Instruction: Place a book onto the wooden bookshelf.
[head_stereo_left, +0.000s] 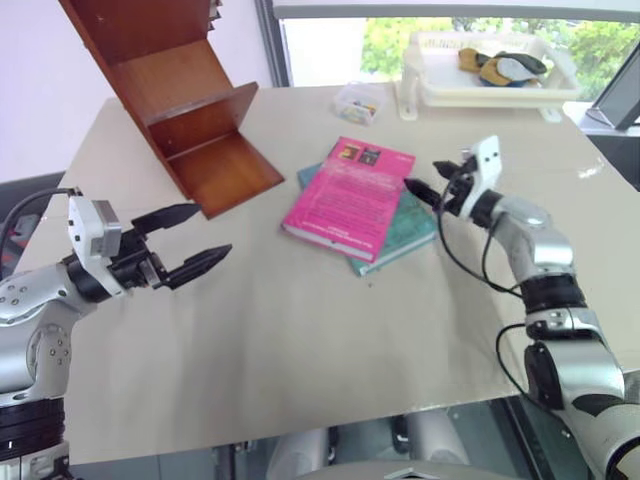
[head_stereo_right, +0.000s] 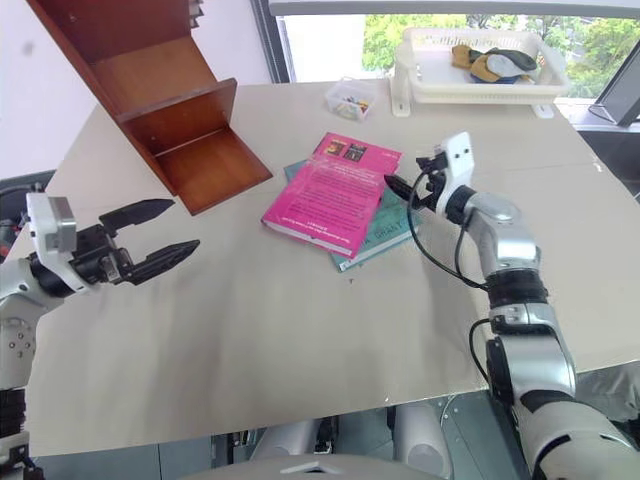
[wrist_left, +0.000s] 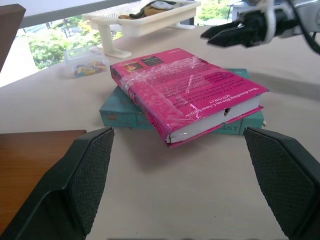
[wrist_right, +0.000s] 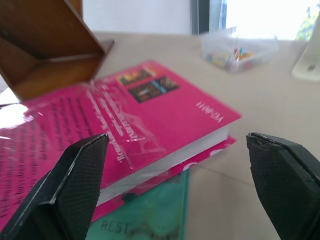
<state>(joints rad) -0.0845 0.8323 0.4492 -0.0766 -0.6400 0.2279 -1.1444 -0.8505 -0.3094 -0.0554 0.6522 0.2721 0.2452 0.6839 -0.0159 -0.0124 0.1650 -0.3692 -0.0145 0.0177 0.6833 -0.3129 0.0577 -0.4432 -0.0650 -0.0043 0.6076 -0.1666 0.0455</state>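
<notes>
The pink book (head_stereo_left: 345, 195) lies flat near the table's middle, on top of a teal book (head_stereo_left: 408, 232). The wooden bookshelf (head_stereo_left: 185, 110) stands at the back left, its slanted side panel resting on the table. My right gripper (head_stereo_left: 428, 178) hovers level just beyond the pink book's right edge, open. In the right wrist view the book's (wrist_right: 150, 115) near corner lies ahead between the spread fingers (wrist_right: 75, 175), apart from both. My left gripper (head_stereo_left: 214, 230) is open at the front left, pointing towards the books, with nothing between its fingers (wrist_left: 85, 170).
A white basket (head_stereo_left: 500, 85) holding cloth-like items stands at the back right. A small clear box (head_stereo_left: 360, 102) of colourful bits sits beside it. The table (head_stereo_left: 300, 340) is bare in front of the books up to its front edge.
</notes>
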